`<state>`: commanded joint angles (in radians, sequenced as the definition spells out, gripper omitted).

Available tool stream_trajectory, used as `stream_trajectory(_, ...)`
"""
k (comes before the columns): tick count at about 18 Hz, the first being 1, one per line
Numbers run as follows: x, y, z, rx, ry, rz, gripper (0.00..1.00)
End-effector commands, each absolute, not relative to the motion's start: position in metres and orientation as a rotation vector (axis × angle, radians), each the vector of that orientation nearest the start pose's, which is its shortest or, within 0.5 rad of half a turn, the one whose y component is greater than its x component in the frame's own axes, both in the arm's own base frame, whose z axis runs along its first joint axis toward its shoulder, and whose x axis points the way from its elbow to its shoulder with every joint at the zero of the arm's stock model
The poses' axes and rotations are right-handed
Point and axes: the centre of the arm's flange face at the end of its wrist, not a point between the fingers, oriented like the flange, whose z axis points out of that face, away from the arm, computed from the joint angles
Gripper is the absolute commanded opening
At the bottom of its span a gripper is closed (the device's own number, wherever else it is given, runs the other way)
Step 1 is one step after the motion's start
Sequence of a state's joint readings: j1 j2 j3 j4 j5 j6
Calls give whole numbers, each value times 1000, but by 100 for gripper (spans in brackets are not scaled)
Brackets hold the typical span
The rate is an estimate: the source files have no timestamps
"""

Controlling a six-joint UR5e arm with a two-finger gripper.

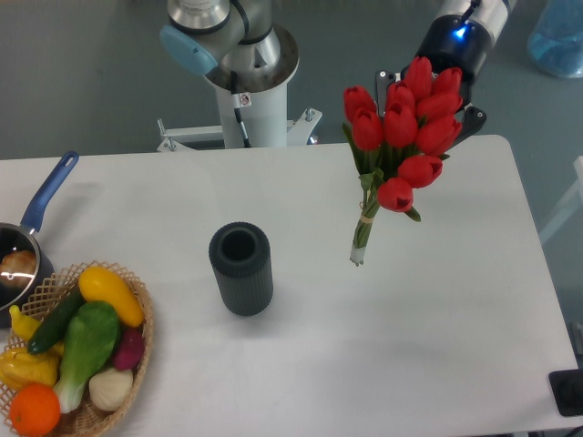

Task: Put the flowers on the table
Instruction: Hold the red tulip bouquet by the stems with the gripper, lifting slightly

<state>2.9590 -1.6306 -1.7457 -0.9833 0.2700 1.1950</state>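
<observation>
The flowers [405,137] are a bunch of red tulips with green leaves and tied stems. They hang in the air over the right back part of the white table [410,346], blooms up and stem ends down well above the tabletop. My gripper [430,102] is behind the blooms, shut on the flowers near their heads. The blooms hide its fingertips; only dark finger parts show at both sides.
A dark ribbed cylinder [241,269] stands open-topped left of the stems. A wicker basket [144,341] with vegetables and fruit sits at the front left corner, next to a pan with a blue handle [50,191]. The robot base [246,82] stands behind the table.
</observation>
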Motion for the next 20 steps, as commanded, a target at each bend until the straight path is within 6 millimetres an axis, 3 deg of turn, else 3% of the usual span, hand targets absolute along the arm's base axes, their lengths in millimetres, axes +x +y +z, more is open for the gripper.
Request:
stream_trajectory(16, -461, 314, 506, -1833, 67, -54, 29)
stream_trajectory(20, -467, 308, 502, -2021, 41, 56, 29)
